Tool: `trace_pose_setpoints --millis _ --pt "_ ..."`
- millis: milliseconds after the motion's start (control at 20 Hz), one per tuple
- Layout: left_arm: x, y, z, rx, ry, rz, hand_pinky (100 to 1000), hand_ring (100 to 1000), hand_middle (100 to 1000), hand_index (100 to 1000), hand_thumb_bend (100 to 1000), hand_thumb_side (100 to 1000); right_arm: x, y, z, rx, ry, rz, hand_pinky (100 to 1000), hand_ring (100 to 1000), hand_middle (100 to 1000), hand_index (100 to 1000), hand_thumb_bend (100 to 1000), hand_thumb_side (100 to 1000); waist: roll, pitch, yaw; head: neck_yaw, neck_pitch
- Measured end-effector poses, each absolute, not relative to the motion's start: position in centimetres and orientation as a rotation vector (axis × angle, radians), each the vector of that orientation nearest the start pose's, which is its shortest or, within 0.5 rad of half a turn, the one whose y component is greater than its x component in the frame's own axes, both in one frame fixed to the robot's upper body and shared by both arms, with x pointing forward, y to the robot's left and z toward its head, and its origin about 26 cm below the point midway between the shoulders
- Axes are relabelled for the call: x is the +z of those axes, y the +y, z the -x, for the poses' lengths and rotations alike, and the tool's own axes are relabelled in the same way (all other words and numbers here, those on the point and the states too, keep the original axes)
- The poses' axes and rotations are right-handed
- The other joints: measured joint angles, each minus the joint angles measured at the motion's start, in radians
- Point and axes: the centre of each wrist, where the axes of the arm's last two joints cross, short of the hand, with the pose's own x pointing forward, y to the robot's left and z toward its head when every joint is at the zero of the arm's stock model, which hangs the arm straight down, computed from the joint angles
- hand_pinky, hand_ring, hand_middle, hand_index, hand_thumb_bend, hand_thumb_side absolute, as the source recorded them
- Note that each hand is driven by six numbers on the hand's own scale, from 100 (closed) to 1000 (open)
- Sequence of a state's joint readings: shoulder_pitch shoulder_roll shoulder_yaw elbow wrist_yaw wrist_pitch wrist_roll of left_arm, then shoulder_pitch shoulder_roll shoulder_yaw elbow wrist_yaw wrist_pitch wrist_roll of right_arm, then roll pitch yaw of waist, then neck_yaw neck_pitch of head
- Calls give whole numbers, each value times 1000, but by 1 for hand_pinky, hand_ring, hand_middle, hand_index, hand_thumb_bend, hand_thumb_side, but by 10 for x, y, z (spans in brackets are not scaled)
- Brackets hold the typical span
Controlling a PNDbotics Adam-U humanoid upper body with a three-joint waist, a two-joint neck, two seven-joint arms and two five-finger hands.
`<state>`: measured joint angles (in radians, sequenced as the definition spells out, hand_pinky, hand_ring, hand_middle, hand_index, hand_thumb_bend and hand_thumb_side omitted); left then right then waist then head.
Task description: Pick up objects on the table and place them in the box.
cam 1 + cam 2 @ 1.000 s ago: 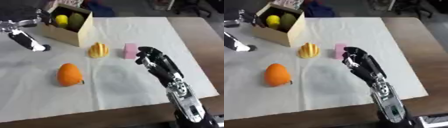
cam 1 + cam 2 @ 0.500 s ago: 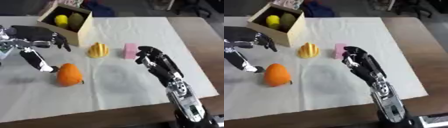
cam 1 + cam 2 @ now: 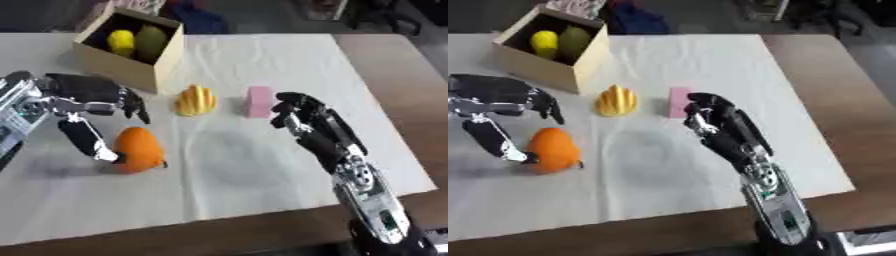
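Observation:
An orange fruit (image 3: 140, 149) lies on the white cloth at the left. My left hand (image 3: 86, 95) is spread over it, thumb down against its left side and fingers reaching above it, open. A yellow ridged bread roll (image 3: 196, 100) and a pink block (image 3: 259, 101) lie mid-table. My right hand (image 3: 308, 125) hovers just right of the pink block with its fingers relaxed, holding nothing. The cardboard box (image 3: 158, 63) at the back left holds a yellow fruit (image 3: 122, 42) and a green fruit (image 3: 151, 42).
The white cloth (image 3: 262, 165) covers most of the wooden table (image 3: 394, 75), whose bare top shows at the right. Dark objects stand beyond the far edge.
My left hand has come down from beside the box to the orange fruit, its thumb now at the fruit's left side. The right hand has hardly moved.

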<state>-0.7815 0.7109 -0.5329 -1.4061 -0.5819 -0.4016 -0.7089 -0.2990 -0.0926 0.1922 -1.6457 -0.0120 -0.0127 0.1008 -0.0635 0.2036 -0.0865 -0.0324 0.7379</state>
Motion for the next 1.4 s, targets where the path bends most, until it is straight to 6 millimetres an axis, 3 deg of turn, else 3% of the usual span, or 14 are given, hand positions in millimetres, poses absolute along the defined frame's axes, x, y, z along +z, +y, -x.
trace_pose_setpoints --millis 150,200,300,400,600,1000,1250,1300,1350,1400 --pt "198 253 -407 -2251 -1259 -498 712 555 575 716 425 296 90 -176 -333 413 -1903 -225 676 603 627 781 100 454 0 0 1 0 0" --pt "198 253 -407 -2250 -1258 -497 663 480 505 654 400 253 90 -176 -333 413 -1903 -225 676 603 627 781 100 458 0 0 3 0 0" --pt "199 253 -406 -2247 -1263 -493 619 414 405 552 371 192 90 -176 -333 413 -1903 -225 676 603 627 781 100 455 0 0 4 0 0" --pt "201 254 -405 -2237 -1290 -480 597 377 362 511 344 188 90 -176 -333 413 -1903 -225 676 603 627 781 100 455 0 0 6 -1 0" --pt "218 259 -399 -2209 -1364 -484 592 359 342 495 305 181 90 -177 -333 414 -1903 -225 676 603 627 781 100 456 0 0 7 -4 0" --pt "286 281 -399 -2048 -1588 -697 598 369 355 523 319 150 90 -177 -333 413 -1903 -224 676 603 627 781 100 458 0 0 12 -10 0" --pt "298 293 -426 -1805 -1666 -895 594 367 352 521 286 137 90 -177 -333 413 -1901 -224 676 603 627 781 100 458 0 0 12 -13 0" --pt "297 294 -433 -1760 -1673 -925 594 368 356 522 204 141 90 -177 -333 413 -1901 -224 676 603 626 781 100 449 0 0 11 -13 0" --pt "295 295 -439 -1715 -1677 -949 594 369 354 523 288 128 90 -177 -333 413 -1900 -224 676 603 626 781 100 459 0 0 9 -12 0" --pt "292 295 -446 -1674 -1680 -973 594 369 354 522 285 125 89 -177 -333 413 -1900 -224 676 603 626 781 100 458 0 0 6 -11 0"
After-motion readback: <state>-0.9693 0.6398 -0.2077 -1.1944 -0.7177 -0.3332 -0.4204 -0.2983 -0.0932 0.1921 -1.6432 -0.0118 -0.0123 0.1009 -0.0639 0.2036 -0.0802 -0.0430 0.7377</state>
